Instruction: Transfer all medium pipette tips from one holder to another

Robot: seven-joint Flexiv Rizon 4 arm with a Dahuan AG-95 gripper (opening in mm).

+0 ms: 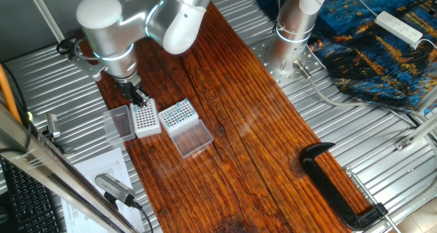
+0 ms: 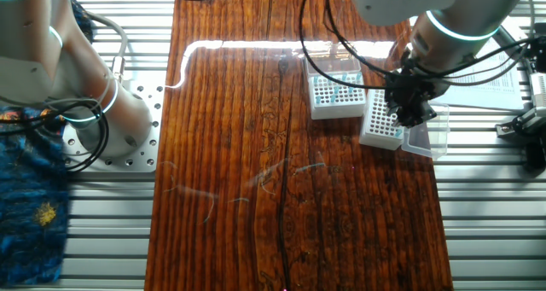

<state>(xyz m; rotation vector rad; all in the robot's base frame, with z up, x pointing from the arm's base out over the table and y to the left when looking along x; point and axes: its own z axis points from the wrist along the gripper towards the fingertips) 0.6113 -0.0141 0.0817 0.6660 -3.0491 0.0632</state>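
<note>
Two racks side by side: my tool (image 1: pixel 138 96) hangs over the white rack (image 1: pixel 145 119), grip unclear; clear rack (image 1: pixel 177 115) just beside.

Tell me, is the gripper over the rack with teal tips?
No, the gripper is over the white-sided rack; the teal tips sit beside.

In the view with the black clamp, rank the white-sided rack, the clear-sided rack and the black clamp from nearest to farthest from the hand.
1. The white-sided rack, directly under the hand.
2. The clear-sided rack, just beside the white one, toward the board's middle.
3. The black clamp, far off at the board's opposite end.
</note>
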